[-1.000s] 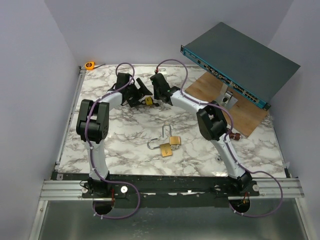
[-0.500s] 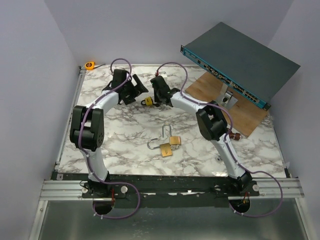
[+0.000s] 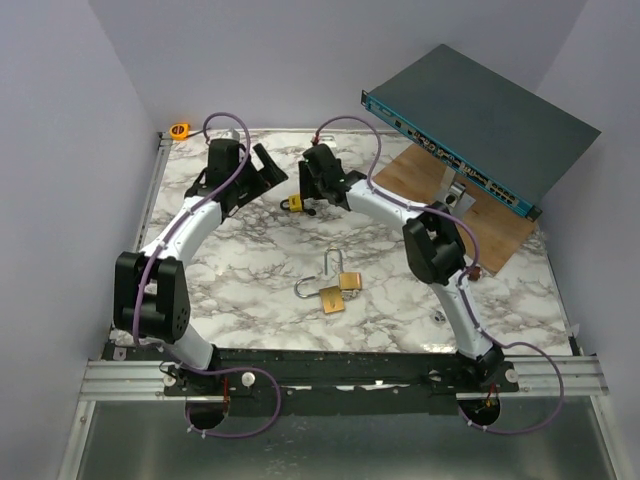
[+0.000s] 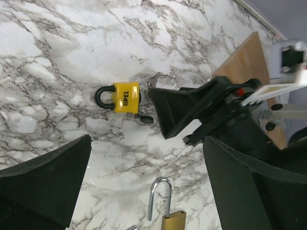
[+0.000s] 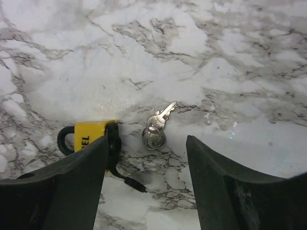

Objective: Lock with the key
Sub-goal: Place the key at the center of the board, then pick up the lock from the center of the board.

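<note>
Yellow padlock (image 5: 88, 138) lies left of centre in the right wrist view, partly hidden behind the right gripper (image 5: 146, 146); keys (image 5: 157, 127) just right of it, between those part-open, empty jaws; left gripper (image 4: 147, 141) fully spread, holding nothing.

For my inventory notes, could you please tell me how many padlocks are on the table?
3. One yellow padlock at the far side; near brass padlock and far brass padlock together mid-table. None seems hidden.
</note>
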Available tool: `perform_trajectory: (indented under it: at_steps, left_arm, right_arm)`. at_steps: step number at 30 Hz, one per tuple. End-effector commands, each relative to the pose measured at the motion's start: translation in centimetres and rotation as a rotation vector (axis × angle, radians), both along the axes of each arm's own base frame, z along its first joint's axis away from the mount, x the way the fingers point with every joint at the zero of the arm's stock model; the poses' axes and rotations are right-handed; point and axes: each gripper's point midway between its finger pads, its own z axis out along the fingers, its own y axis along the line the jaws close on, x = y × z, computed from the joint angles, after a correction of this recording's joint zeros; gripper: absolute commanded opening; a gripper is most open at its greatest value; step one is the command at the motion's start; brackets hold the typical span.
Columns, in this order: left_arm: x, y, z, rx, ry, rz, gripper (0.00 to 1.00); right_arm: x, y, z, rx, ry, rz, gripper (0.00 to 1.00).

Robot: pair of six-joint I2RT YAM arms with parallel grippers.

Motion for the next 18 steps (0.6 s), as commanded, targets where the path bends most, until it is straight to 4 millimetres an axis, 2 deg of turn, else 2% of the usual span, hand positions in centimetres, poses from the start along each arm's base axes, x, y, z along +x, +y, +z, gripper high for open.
perform_trajectory:
  at_steps: [1, 3, 6, 13, 14, 18]
  left_arm:
    - [-2.0, -0.4, 1.4, 0.002, -0.038, -0.031, 0.98]
    - [-3.0, -0.7, 1.7, -0.006, -0.045, -0.04, 0.98]
    - [-5.0, -1.2, 2.1, -0.006, -0.064, -0.059, 0.98]
    - [-10.3, -2.7, 0.7, -0.011, -0.063, -0.139, 0.99]
    - [-11.0, -3.1, 0.5, -0.005, -0.06, -0.157, 0.98]
    - [-13.1, -4.1, 0.0, -0.009, -0.068, -0.208, 0.99]
  right_arm:
    - [-0.9, -1.1, 6.3, 0.034, -0.057, -0.034, 0.69]
    - [-1.8, -2.1, 7.6, 0.034, -0.054, -0.049, 0.69]
    - [-4.7, -3.4, 9.1, 0.061, -0.031, -0.049, 0.69]
    - [-14.6, -8.8, 7.6, 0.059, 0.074, -0.04, 0.59]
    - [-15.8, -9.7, 6.7, 0.048, 0.093, -0.042, 0.58]
    - [-18.4, -11.5, 4.1, 0.014, 0.121, -0.031, 0.53]
